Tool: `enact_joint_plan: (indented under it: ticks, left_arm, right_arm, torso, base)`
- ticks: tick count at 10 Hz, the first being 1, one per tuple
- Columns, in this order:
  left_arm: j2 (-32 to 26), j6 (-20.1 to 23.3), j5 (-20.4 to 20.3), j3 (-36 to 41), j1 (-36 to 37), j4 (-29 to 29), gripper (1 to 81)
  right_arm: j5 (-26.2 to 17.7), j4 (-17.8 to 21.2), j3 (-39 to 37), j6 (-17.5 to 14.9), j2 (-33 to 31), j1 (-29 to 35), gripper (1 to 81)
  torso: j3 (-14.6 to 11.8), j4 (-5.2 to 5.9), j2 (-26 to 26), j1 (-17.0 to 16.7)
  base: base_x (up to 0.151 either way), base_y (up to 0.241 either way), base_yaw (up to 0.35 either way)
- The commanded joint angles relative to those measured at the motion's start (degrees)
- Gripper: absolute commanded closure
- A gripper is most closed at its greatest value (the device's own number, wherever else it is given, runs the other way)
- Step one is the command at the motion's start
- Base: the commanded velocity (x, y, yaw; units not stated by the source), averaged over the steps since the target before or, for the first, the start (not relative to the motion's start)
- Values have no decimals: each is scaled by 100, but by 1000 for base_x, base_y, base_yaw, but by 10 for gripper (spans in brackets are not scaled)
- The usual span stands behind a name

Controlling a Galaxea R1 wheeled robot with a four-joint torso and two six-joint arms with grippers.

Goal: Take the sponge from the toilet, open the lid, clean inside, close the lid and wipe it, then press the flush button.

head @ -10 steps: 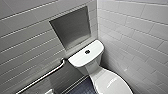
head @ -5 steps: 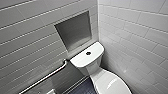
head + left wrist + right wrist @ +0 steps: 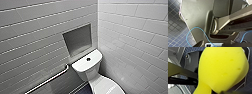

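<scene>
Right gripper [image 3: 209,90]: clamped on the sponge [image 3: 221,68]. The yellow block bulges wide in front of the right wrist camera and narrows to a pinched neck at the grip, so it reads as squeezed and held. Left gripper [image 3: 215,45]: can't tell its state. That wrist camera faces the robot's own grey body panel, with a blue cable [image 3: 193,32] looping across it and dark blue floor tiles [image 3: 174,31] beside.

Risks, as I judge them:
- The grip looks to be on one end of the sponge, with most of the block hanging free. It could twist or pull out when pressed against the bowl or lid.
- The soft sponge hides the grip from the wrist camera, so slippage would be hard to spot.
- The blue cable hangs loose near the left arm and could snag if that arm swings.
- The corner is tight, so an arm reaching in could clip wall or rail.

Surroundings, head view: the toilet [image 3: 92,72] sits in the corner. The flush button [image 3: 88,59] is in the middle of the white tank top [image 3: 83,66]. The lid [image 3: 107,87] is partly visible at the bottom edge and looks down, so opening appears not yet done. The white tiled wall [image 3: 130,37] runs close along the toilet's right. A recessed niche [image 3: 78,40] sits just above the tank. A chrome grab bar [image 3: 50,78] is on the wall to the toilet's left, near the tank. Nothing lies on the tank or the lid.
</scene>
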State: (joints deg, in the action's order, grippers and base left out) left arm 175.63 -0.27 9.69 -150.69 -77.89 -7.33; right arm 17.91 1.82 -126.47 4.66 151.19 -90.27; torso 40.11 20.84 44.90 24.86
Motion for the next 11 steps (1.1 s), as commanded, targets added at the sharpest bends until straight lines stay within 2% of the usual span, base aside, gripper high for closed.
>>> enact_joint_plan:
  ticks: [1, 3, 4, 5, 6, 7, 9, 11]
  left_arm:
    - [-63, 0, 455, -5, 111, -23, 10]
    - [-62, 0, 446, -5, 111, -23, 10]
    - [-54, 0, 455, -5, 111, -23, 10]
    - [-54, 0, 446, -5, 111, -23, 10]
    - [-54, 0, 446, -5, 111, -23, 10]
    - [-72, 0, 446, -5, 85, -15, 10]
    - [-72, 0, 446, -5, 76, -14, 10]
    - [-54, 0, 446, -5, 76, -23, 10]
  right_arm:
    - [-402, -146, 70, -26, -33, -84, 811]
    - [-402, -146, 62, -27, -25, -66, 811]
    - [-402, -146, 62, -35, -25, -57, 811]
    - [-402, -146, 53, -35, 2, -49, 811]
    - [-402, -146, 35, -35, 28, -57, 811]
    - [-402, -146, -52, -35, 115, -57, 811]
    - [-420, -146, -413, -35, 353, -75, 811]
    - [-446, -147, -562, -35, 468, -49, 811]
  torso:
    - [-535, -313, -560, -361]
    - [-839, -495, -971, -634]
    - [-572, -286, -1181, -771]
    - [-638, -352, -1369, -905]
    - [-688, -372, -1541, -1016]
    - [-1231, -376, -1740, -1147]
    - [-1394, -376, -2079, -1348]
    - [-1750, -376, -2431, -1576]
  base:
    - [0, 0, 0]
    - [0, 0, 0]
    - [0, 0, 0]
    - [0, 0, 0]
    - [0, 0, 0]
    - [0, 0, 0]
    - [0, 0, 0]
    - [0, 0, 0]
